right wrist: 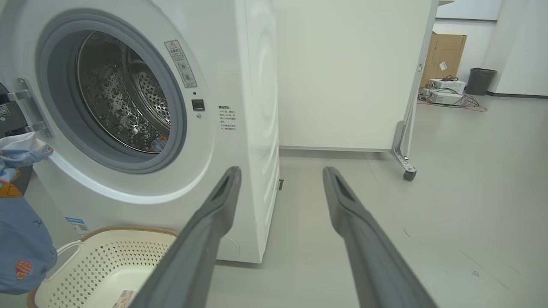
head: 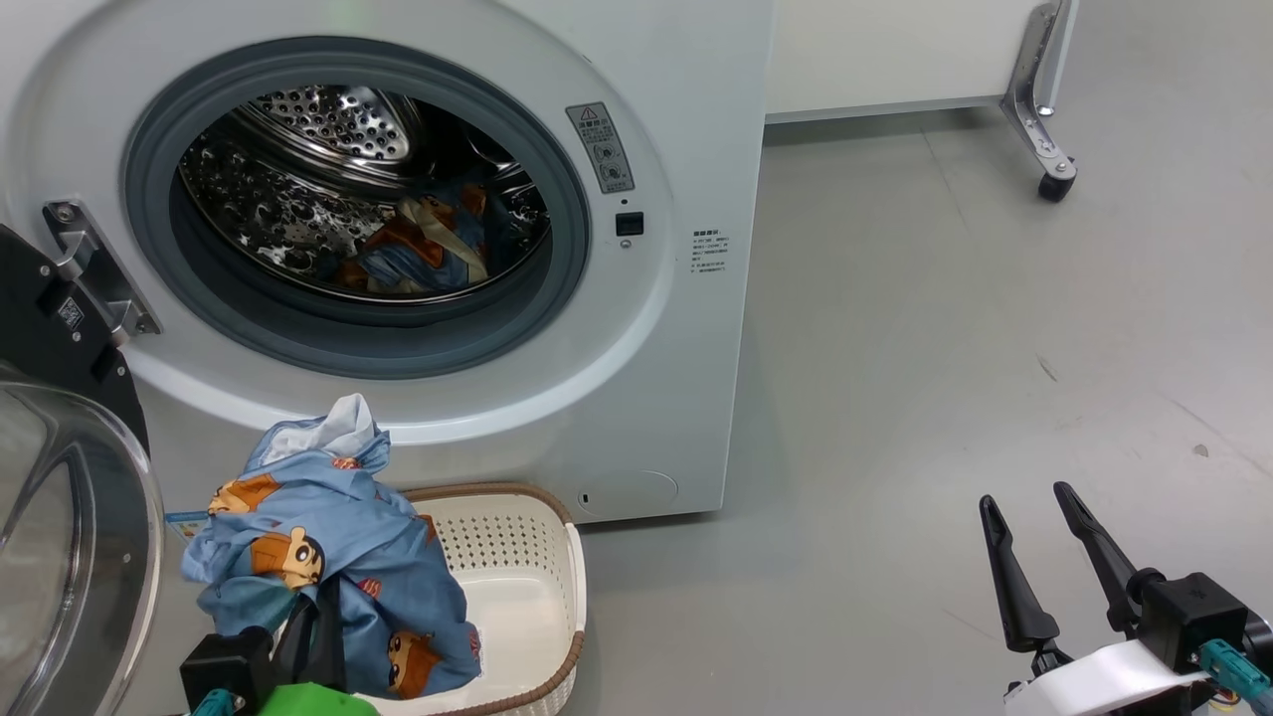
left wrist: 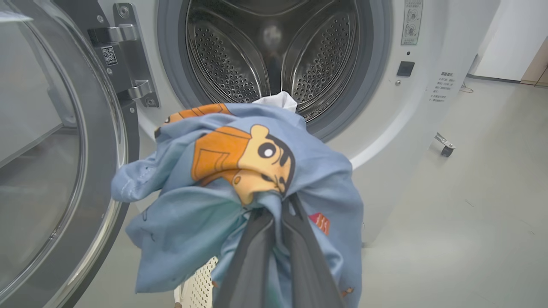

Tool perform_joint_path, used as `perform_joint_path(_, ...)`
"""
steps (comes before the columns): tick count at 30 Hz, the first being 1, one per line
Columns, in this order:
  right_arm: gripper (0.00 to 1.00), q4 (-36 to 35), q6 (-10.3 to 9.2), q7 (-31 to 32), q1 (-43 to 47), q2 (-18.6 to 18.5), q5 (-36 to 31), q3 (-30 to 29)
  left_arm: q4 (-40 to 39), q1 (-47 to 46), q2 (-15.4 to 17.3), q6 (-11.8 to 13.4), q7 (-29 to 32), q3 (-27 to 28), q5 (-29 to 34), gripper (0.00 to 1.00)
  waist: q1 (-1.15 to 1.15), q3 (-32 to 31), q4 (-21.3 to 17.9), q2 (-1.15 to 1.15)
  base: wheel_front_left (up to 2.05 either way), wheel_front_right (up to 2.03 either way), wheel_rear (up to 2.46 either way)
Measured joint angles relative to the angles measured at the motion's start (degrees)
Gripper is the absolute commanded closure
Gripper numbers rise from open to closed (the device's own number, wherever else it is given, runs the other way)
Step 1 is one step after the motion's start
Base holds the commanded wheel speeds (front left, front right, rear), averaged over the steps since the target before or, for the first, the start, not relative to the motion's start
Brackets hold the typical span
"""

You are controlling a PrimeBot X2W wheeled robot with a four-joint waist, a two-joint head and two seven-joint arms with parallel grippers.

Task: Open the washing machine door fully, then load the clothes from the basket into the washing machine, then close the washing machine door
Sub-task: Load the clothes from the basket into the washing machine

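Head view: washing machine (head: 686, 328) faces near, mouth open. Door (head: 70, 557) stands open on left hinge, glass bowl bulging right. Second garment (head: 428, 249) lies in drum (head: 328, 129). Basket (head: 542, 597) on floor just before machine. Garment (head: 328, 537) bunched above basket's left part, long axis upright, white end pointing up. Left gripper (head: 316, 622) pinches its lower fold. Right gripper (head: 1024, 497) near right, fingers spread, nothing between, pointing far.

Left wrist view: fingers pressed together on garment; white tip points at drum.

Right wrist view: fingers spread wide over floor; basket lower left.
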Motion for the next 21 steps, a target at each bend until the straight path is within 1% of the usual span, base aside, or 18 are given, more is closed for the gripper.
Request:
perform_joint_path(15, 0.00, -0.51, 0.00, 0.00, 0.16, 0.04, -0.07, 0.15, -5.78, 3.26, 0.03, 1.03, 0.00, -1.44, -0.20, 1.00, 0.00, -0.07, 0.16, 0.00, 0.00, 0.00, 0.00)
perform_joint_path(17, 0.00, -0.55, 0.01, 0.00, 0.16, 0.07, -0.07, 0.27, -6.25, 3.53, 0.04, 1.51, 0.00, -1.70, -0.21, 1.00, 0.00, 0.03, 0.09, 0.00, 0.00, 0.00, 0.00)
perform_joint_path(21, 0.00, -0.59, 0.01, 0.00, 0.17, 0.21, -0.08, 1.51, -7.67, 3.67, 0.05, 1.99, 0.00, -1.83, -0.37, 1.00, 0.00, 0.37, -0.33, 0.00, 0.00, 0.00, 0.00)
